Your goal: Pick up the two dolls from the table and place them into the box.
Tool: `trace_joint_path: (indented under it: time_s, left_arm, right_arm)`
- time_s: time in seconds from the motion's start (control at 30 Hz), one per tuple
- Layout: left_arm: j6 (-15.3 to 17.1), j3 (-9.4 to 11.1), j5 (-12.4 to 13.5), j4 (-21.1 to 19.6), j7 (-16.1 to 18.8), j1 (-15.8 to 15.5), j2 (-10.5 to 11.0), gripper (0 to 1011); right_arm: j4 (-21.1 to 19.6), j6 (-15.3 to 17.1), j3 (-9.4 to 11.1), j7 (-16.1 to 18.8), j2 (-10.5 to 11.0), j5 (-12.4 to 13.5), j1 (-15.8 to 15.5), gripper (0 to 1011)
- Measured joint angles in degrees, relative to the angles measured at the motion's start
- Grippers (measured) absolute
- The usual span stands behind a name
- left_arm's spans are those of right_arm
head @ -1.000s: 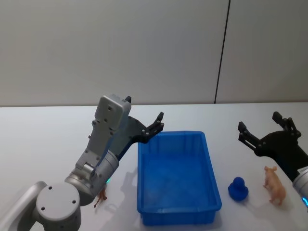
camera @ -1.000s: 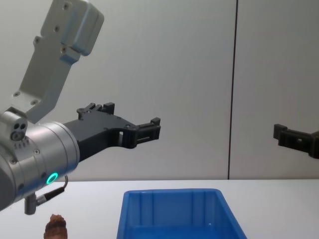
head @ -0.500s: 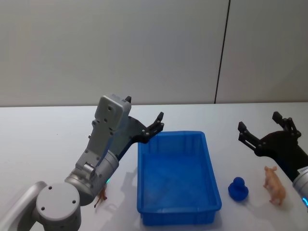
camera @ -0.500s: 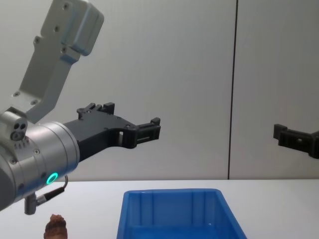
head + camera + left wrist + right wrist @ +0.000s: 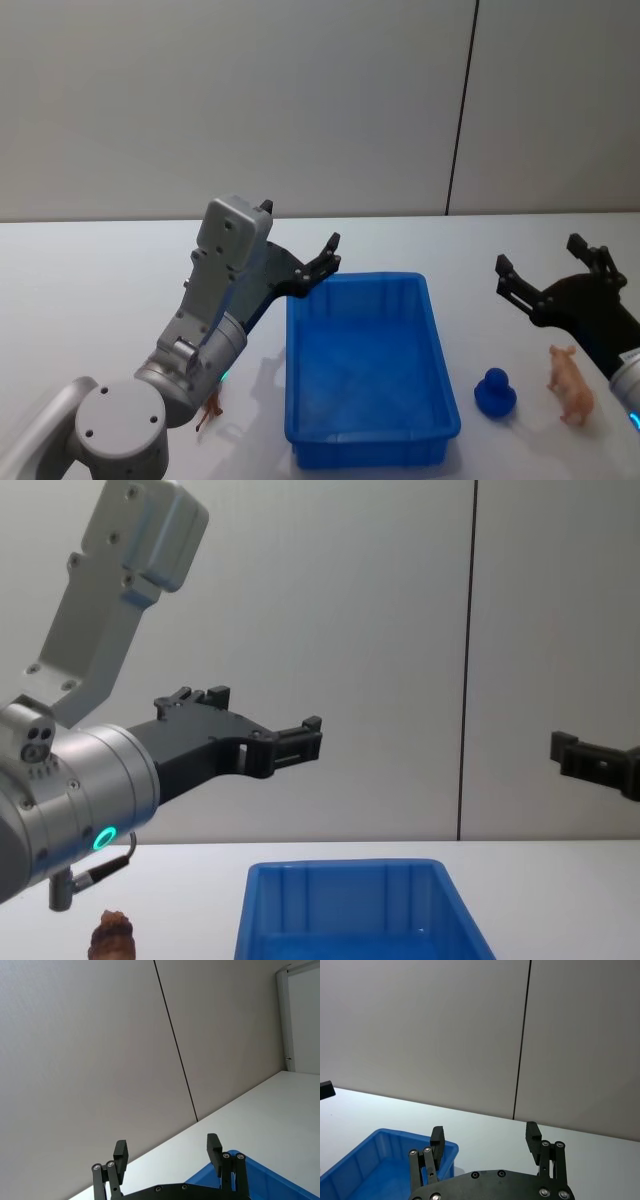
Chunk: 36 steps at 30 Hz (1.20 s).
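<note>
**Table** (image 5: 90, 290): white, plain. It carries the box and three dolls (the task speaks of two).

**Box** (image 5: 370, 450): blue bin at the middle of the table, near the front edge. Nothing lies in it.

**Blue doll** (image 5: 495, 392): rounded, standing on the table just right of the box's near corner, apart from its wall.

**Pig** (image 5: 570, 385): pale pink, on its feet, just right of the blue doll and not touching it.

**Brown doll** (image 5: 210, 410): knobbly, on the table left of the box, half hidden behind the left arm from the head view. The chest view shows its top at the lower left.

**Left gripper** (image 5: 330, 255): raised above the box's far left corner, well above the table. Its fingers are spread wide with nothing between them, which the left wrist view confirms.

**Right gripper** (image 5: 538, 255): raised beyond the blue doll and the pig, fingers likewise spread wide and carrying nothing.

**Change over the last second**: next to none. The left arm has held its pose, and the right gripper has drifted very slightly rightward. The dolls and the box have not moved.

**Standing of the task**: I judge it not yet begun. No doll has been grasped or binned. The right gripper is nearer the pig and the blue doll, so a descent onto one of them looks the likely first step. The brown doll falls to the left arm, which would have to draw back and down to reach it.
</note>
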Motion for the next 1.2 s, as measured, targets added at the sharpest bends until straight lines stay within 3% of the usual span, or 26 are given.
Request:
trace_joint_path:
  time_s: [0.33, 0.57, 0.87, 1.2]
  left_arm:
    - [0.0, 0.0, 0.0, 0.0, 0.0, 0.0, 0.0, 1001]
    - [0.0, 0.0, 0.0, 0.0, 0.0, 0.0, 0.0, 1001]
    - [0.0, 0.0, 0.0, 0.0, 0.0, 0.0, 0.0, 1001]
    - [0.0, 0.0, 0.0, 0.0, 0.0, 0.0, 0.0, 1001]
  right_arm:
    - [-2.6, 1.0, 0.9, -4.2, 1.9, 0.0, -4.0, 1001]
    - [-4.9, 3.5, 1.9, -8.7, 3.6, 0.6, -7.6, 1001]
    - [-6.1, 10.4, 3.1, -12.9, 4.8, 1.1, -9.8, 1001]
    - [-3.4, 17.9, 3.3, -13.0, 3.9, 0.8, -7.7, 1001]
